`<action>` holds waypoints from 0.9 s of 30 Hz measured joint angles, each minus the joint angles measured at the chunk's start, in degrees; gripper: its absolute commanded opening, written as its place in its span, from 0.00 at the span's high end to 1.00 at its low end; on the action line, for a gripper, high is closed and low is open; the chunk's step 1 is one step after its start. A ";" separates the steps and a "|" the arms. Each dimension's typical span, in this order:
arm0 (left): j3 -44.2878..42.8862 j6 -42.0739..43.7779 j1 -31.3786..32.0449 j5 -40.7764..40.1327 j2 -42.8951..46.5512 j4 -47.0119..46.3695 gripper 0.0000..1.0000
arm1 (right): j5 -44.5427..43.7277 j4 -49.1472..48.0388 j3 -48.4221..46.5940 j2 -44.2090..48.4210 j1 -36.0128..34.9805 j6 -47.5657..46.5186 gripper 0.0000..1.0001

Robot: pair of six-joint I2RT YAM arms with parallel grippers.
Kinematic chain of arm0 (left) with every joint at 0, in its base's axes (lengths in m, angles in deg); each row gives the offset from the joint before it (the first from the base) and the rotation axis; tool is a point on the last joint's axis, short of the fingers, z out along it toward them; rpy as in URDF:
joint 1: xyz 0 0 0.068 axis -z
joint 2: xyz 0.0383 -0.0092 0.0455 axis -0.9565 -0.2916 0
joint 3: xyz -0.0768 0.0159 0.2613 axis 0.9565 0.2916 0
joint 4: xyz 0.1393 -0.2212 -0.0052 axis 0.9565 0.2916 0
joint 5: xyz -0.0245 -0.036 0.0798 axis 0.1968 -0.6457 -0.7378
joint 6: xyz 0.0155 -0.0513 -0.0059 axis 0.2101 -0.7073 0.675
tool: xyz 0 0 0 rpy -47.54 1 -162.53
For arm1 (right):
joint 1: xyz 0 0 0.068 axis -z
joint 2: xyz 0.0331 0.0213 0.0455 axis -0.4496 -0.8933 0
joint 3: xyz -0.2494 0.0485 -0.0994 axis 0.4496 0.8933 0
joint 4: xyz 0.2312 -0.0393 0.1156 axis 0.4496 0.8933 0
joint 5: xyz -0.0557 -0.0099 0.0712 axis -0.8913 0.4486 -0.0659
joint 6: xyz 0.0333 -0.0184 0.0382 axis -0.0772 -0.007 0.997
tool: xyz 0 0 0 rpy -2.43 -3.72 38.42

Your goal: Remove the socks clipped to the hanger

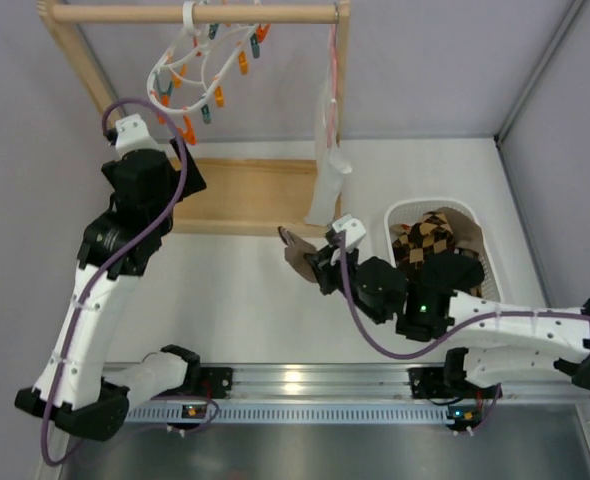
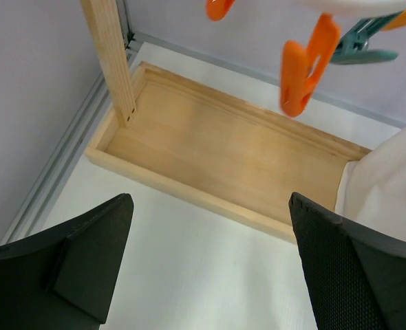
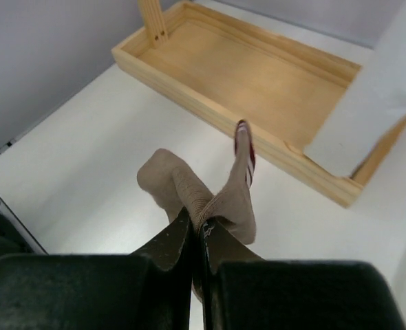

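The white ring hanger (image 1: 190,62) with orange and teal clips hangs from the wooden rail at the top; no socks show on it. Its orange clip (image 2: 306,65) hangs above the left wrist view. My left gripper (image 2: 213,234) is open and empty, below the hanger and above the wooden base tray. My right gripper (image 3: 197,223) is shut on a plain brown sock (image 3: 210,196) with a red-and-white striped cuff, held above the table left of the basket; the sock also shows in the top view (image 1: 297,255). Diamond-checked socks (image 1: 425,240) lie in the white basket (image 1: 472,222).
A wooden rail frame (image 1: 195,14) stands on a wooden base tray (image 1: 245,195) at the back. A white cloth with a pink strap (image 1: 328,165) hangs from the rail's right end, down to the tray. Grey walls enclose the left, back and right sides.
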State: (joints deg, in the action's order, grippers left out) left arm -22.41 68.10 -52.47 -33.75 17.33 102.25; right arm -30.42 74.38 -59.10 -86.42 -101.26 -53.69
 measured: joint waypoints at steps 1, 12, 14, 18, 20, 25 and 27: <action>2.93 -0.37 0.00 0.02 3.28 -0.42 0.02 | -0.52 3.61 0.00 2.51 0.09 0.90 1.00; 32.41 -6.51 0.00 5.70 30.58 0.17 0.02 | -13.79 38.45 -1.07 28.00 0.55 9.97 1.00; 35.17 -6.58 0.00 5.60 32.92 0.24 0.02 | -17.53 44.35 -3.28 30.40 0.66 12.72 1.00; 37.68 -7.43 0.00 5.84 35.17 0.31 0.02 | -24.22 54.73 -7.82 30.45 0.87 18.69 1.00; 37.86 -7.76 0.00 6.34 35.93 0.26 0.02 | -26.80 59.21 -8.66 30.05 1.05 21.53 1.00; 38.03 -8.09 0.00 6.62 37.97 0.22 0.02 | -29.38 65.42 -8.81 29.75 2.25 25.16 1.00; 38.10 -8.24 0.00 6.64 38.69 0.22 0.02 | -29.88 66.16 -9.05 28.92 3.26 25.59 1.00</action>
State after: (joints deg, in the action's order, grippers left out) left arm 15.68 59.85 -52.47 -27.11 56.02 102.47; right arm -60.30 140.54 -68.14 -57.50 -98.00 -28.09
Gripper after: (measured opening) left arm 0.984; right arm 0.003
